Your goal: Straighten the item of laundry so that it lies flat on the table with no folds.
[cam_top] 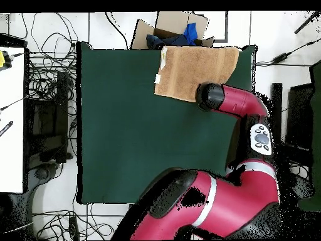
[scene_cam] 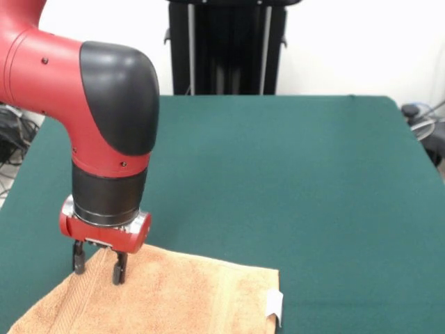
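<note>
- Our hand [scene_cam: 99, 267] is down at the peach towel's [scene_cam: 174, 296] far-left corner on the desk [scene_cam: 292, 181], fingers parted, gripping nothing.
- We reckon: close, then pull the corner outward.

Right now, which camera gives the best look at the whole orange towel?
The overhead view: the towel shows almost whole at the table's edge, only one corner under the arm. The front view cuts its near part off.
</note>
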